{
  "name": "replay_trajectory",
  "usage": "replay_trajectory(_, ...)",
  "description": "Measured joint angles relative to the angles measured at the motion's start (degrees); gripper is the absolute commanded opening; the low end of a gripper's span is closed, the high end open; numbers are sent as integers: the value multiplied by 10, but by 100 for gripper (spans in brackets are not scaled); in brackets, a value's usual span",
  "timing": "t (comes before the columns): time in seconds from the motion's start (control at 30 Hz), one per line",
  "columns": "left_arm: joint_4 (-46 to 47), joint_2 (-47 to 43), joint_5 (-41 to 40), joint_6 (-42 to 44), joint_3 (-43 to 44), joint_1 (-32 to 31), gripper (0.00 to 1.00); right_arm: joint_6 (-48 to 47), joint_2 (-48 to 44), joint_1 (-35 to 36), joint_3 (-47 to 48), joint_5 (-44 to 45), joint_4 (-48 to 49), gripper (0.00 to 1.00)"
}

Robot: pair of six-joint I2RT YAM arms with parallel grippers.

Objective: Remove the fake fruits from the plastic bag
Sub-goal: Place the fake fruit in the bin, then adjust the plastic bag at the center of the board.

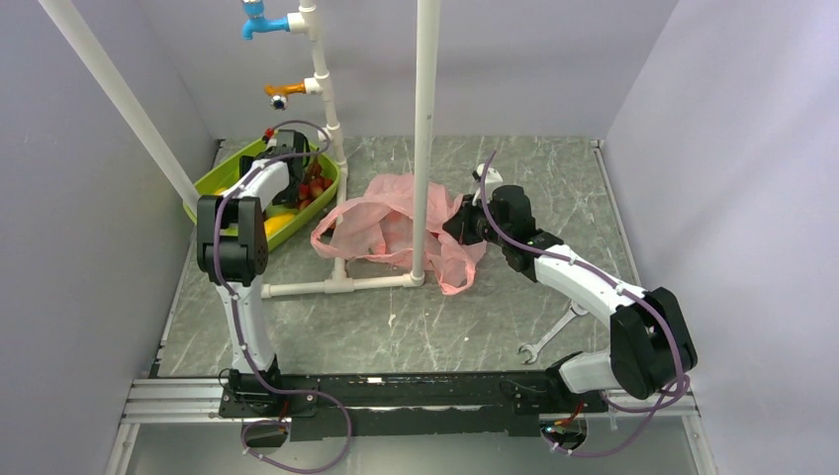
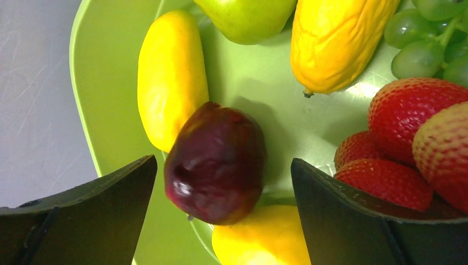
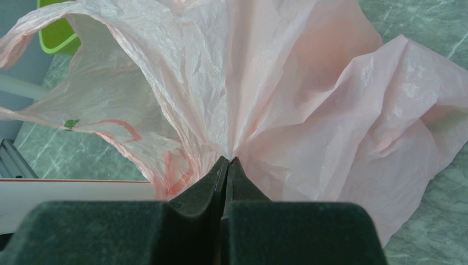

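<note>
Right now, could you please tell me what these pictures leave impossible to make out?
- Inside of the plastic bag: in the top view, crumpled film and the white pole cover it. The right wrist view shows only outer folds above the shut right gripper. Whether it holds anything is unclear.
- Contents of the green tray: in the top view, the left arm hides most.
- Green apple and grapes: in the left wrist view, cut off by the picture edges.
</note>
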Motion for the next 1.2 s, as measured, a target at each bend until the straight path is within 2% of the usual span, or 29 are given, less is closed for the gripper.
replay_trajectory(0.3, -30, -45, 47, -7, 3, -2, 92, 0, 0, 0, 5, -1, -2, 0)
replay_trajectory(0.4, -46, -84, 112, -13, 3, -3, 88, 0, 0, 0, 6, -1, -2, 0)
replay_trajectory(0.5, -50, -148, 228, -16, -13, -4, 84, 0, 1, 0, 9, -1, -7, 0)
replay_trajectory(0.6, -18, -222, 335, -16, -54, -6, 81, -1, 1, 0, 17, -1, -18, 0)
replay_trajectory(0.63, 14, -278, 404, -17, -92, -9, 81, -1, 1, 0, 21, -1, -22, 0)
replay_trajectory(0.77, 97, -387, 558, -26, -165, -30, 78, -3, 2, 0, 37, 0, -34, 0)
replay_trajectory(0.93, 174, -403, 674, -32, -195, -88, 73, -2, 8, 0, 62, 3, -40, 0)
replay_trajectory(1.0, 198, -403, 715, -47, -217, -116, 66, 2, 10, 0, 73, 5, -44, 0)
replay_trajectory(1.1, 262, -397, 777, -91, -257, -151, 56, 10, 17, 0, 94, 8, -47, 0)
replay_trajectory(1.2, 356, -378, 828, -155, -304, -173, 56, 17, 27, 0, 109, 8, -47, 0)
